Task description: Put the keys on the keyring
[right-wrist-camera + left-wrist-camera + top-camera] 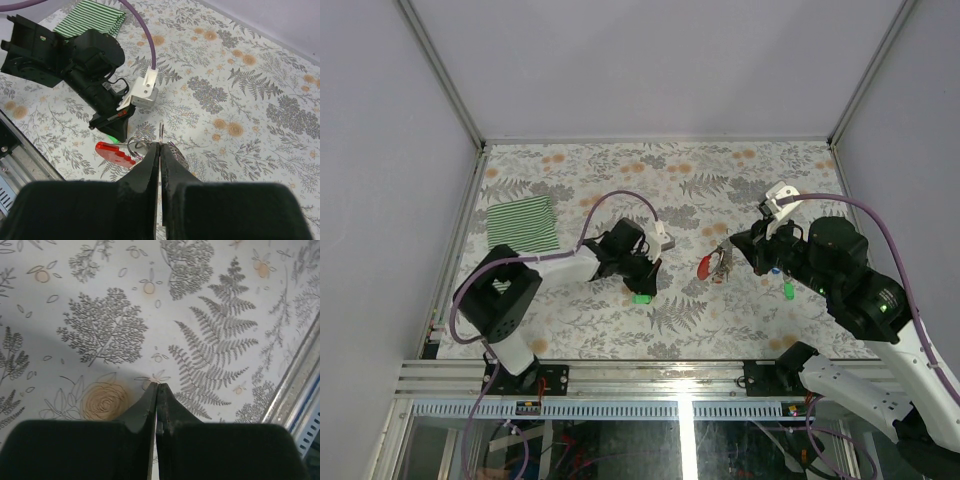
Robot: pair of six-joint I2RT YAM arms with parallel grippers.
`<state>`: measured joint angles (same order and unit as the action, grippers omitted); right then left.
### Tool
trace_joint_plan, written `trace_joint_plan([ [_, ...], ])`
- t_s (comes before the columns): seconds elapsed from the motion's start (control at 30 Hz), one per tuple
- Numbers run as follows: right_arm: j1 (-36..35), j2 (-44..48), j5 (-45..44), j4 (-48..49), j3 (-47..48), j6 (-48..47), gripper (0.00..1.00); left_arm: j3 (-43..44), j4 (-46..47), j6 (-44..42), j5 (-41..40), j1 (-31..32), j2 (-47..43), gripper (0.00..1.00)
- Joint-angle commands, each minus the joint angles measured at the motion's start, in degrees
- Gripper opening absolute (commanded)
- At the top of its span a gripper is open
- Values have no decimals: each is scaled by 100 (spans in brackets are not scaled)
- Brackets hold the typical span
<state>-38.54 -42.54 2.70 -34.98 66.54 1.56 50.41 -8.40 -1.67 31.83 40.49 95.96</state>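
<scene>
lying on the fern-patterned table cover (750,185), the keyring (116,153) is spread with its red loop just to the left of the right claw (160,146), whose clenched tips are empty and high above it, while a green-headed key (642,298) is seen just beside the left claw (158,386), which is clenched on nothing.

The fern-printed table (720,170) bears a green striped cloth (522,224) well left of the left gripper (158,386), a green key (642,298) just beside its tips, and the red keyring (115,153) close before the right gripper (160,146).
</scene>
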Motion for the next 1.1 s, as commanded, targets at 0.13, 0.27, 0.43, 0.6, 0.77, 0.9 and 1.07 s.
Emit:
trace_joint_plan([
  [0.13,22,71,25,290,123,44,2,454,531,119,-492,-172,542,0],
  [0.27,22,95,5,256,125,45,2,598,474,67,-552,-168,681,2],
  [0.43,22,123,-39,228,110,23,2,528,444,93,-798,-173,377,25],
  [0.6,22,108,-9,250,74,15,2,303,479,364,-1154,-173,-69,36],
  [0.77,22,114,-6,264,55,19,2,-70,714,1097,-1405,-103,-408,40],
  [0.9,22,106,12,279,46,27,3,-201,626,1590,-2071,202,-565,42],
  [1.07,22,83,44,306,27,37,2,-347,672,2221,-2254,310,-499,42],
])
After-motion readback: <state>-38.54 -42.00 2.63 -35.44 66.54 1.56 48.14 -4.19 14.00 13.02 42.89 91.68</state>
